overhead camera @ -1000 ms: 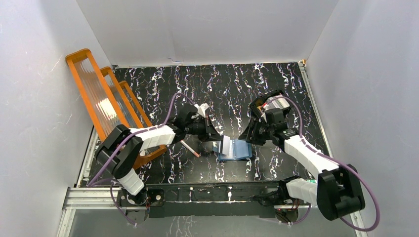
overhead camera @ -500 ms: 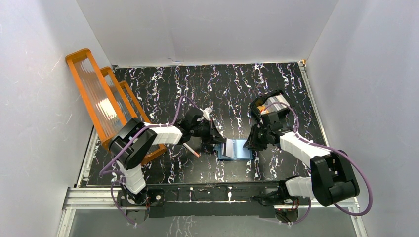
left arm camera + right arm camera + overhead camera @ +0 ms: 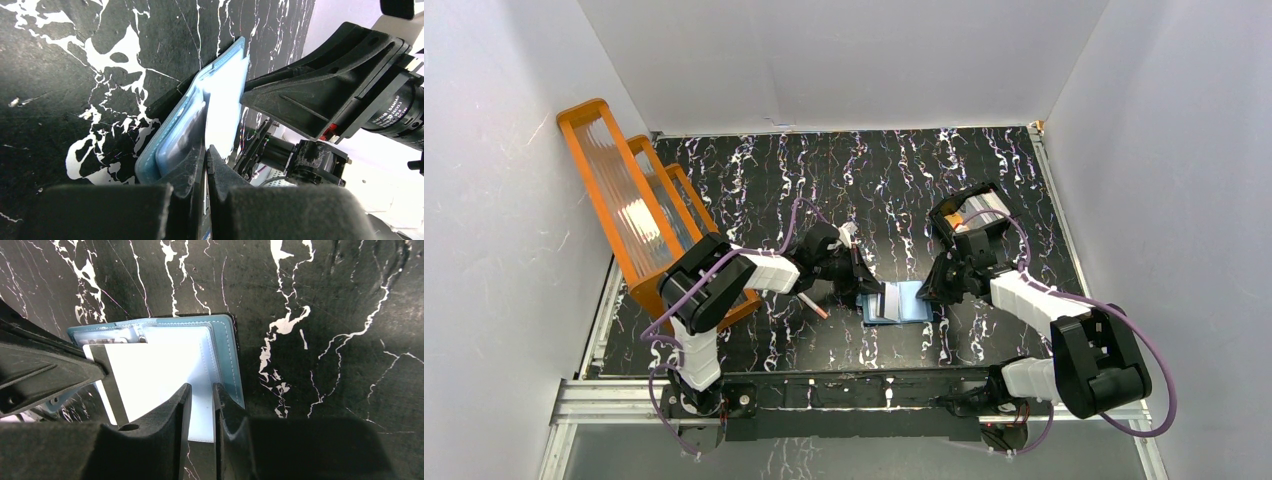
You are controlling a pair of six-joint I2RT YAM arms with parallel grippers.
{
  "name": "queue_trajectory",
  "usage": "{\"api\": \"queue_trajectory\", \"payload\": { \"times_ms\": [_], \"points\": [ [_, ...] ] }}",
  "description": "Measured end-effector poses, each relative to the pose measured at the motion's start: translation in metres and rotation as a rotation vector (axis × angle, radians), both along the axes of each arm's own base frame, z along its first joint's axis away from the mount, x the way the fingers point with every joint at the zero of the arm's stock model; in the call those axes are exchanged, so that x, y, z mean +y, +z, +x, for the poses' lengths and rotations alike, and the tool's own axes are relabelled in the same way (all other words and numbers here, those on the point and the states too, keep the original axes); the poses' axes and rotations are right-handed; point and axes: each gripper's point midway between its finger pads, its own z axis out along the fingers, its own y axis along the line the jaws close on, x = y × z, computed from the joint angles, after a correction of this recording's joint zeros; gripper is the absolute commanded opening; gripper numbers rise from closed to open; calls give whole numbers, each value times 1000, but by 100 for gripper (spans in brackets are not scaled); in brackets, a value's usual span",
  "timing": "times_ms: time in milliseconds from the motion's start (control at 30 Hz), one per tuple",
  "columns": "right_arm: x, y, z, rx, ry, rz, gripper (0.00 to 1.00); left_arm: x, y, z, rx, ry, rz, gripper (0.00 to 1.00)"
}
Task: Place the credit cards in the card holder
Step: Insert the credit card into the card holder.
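Note:
The teal card holder point(image 3: 906, 302) lies open on the table, its lighter blue inner side up point(image 3: 222, 357). My left gripper point(image 3: 206, 149) is shut on the edge of a white credit card point(image 3: 227, 100). That card point(image 3: 155, 372), with a dark stripe along one side, lies slanted over the holder's pockets. From the holder's right, my right gripper point(image 3: 201, 390) hangs just above the inner side near the card's edge, jaws a narrow gap apart and nothing between them. More credit cards point(image 3: 986, 208), silver and orange, sit in the black tray point(image 3: 946, 218).
A big orange ribbed rack point(image 3: 629, 215) leans at the left wall, close behind the left arm. A thin pink stick point(image 3: 810, 304) lies on the table left of the holder. White walls close in the table on three sides.
The left gripper has carried the white card a little right, further over the holder. The right gripper has come down to the holder's right side and its jaws have narrowed.

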Motion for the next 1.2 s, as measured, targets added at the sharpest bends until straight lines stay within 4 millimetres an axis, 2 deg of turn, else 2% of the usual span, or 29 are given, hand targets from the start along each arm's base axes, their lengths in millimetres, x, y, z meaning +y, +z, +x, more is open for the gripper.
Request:
{"api": "queue_trajectory", "payload": {
  "times_ms": [733,1200],
  "points": [
    [4,0,0,-24,-38,51,30,1,-5,6,-34,29,22,0],
    [4,0,0,-24,-40,52,31,-1,-5,-7,80,86,-21,0]
  ]
}}
